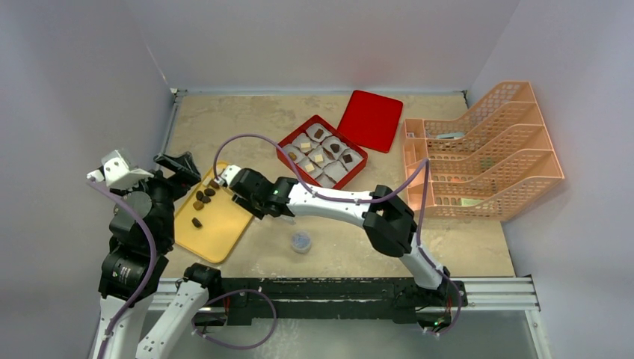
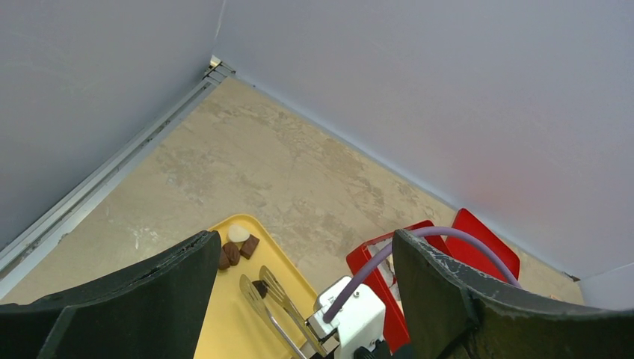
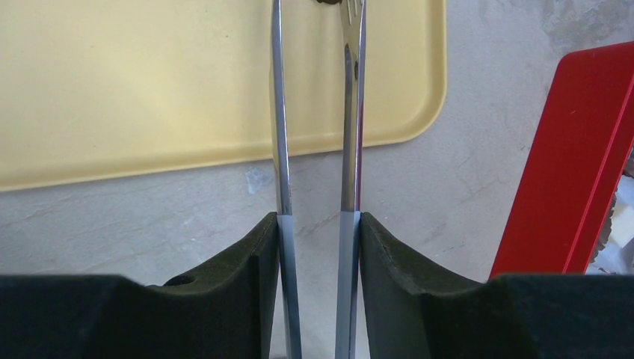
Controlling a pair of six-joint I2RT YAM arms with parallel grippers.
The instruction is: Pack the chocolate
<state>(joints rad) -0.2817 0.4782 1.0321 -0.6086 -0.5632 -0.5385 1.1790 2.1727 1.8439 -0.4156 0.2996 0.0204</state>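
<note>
From above, my right arm reached leftward across the table (image 1: 448, 254) and my right pincer (image 1: 238, 188) was clamped on a pair of metal tongs (image 1: 221, 182). Their tips lay over the far end of the yellow tray (image 1: 220, 232). The chocolate (image 1: 203, 198) sat on that tray in a small dark cluster just beside the tong tips, with one more piece (image 1: 197, 222) a little nearer to me. Further chocolate lay in white paper liners in the red box (image 1: 297, 130). The red lid (image 1: 370, 120) lay flat just beside the box. An orange rack (image 1: 486, 149) stood at the right, and a small grey-blue cap (image 1: 301, 241) sat on the table near my right arm. My left pincer (image 1: 179, 173) hung over the tray's left edge.

From my left wrist, the left pincer (image 2: 303, 238) stood wide open and held nothing. Between its fingers I saw the tray (image 2: 232, 329) and a few brown pieces with a pale one (image 2: 238, 247) at its far corner. The tongs (image 2: 273, 303) had one dark piece (image 2: 260, 286) between their tips — gripped or only straddled, I could not tell. The red box (image 2: 366, 262) and the lid (image 2: 486, 243) lay beyond.

From my right wrist, the right pincer (image 3: 318, 224) pressed both tong arms (image 3: 282, 149) between its pads. The arms ran out over the tray (image 3: 149, 90) — a dark speck showed at the top edge by the tips. The red box (image 3: 576, 164) lay to the right.
</note>
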